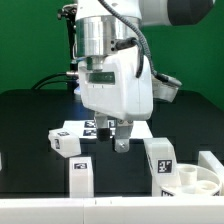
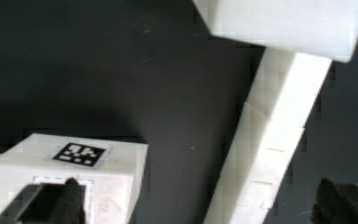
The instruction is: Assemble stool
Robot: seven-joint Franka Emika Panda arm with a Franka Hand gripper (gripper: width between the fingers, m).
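Note:
The stool parts lie loose on the black table. The round dish-like seat (image 1: 196,180) is at the exterior view's lower right. One tagged white leg (image 1: 67,141) lies at the left, one (image 1: 80,174) stands near the front, and one (image 1: 160,156) stands beside the seat. My gripper (image 1: 119,137) hangs low over the table between these legs. In the wrist view the gripper (image 2: 197,205) is open and holds nothing. One dark fingertip (image 2: 43,205) overlaps a tagged leg (image 2: 69,160). The other fingertip (image 2: 354,200) is over bare table.
A long narrow white bar (image 2: 274,130) runs between the fingers in the wrist view, and a white block (image 2: 282,25) lies at its far end. A tagged white piece (image 1: 92,125) shows behind the gripper. The table's front edge (image 1: 110,203) is near the front leg.

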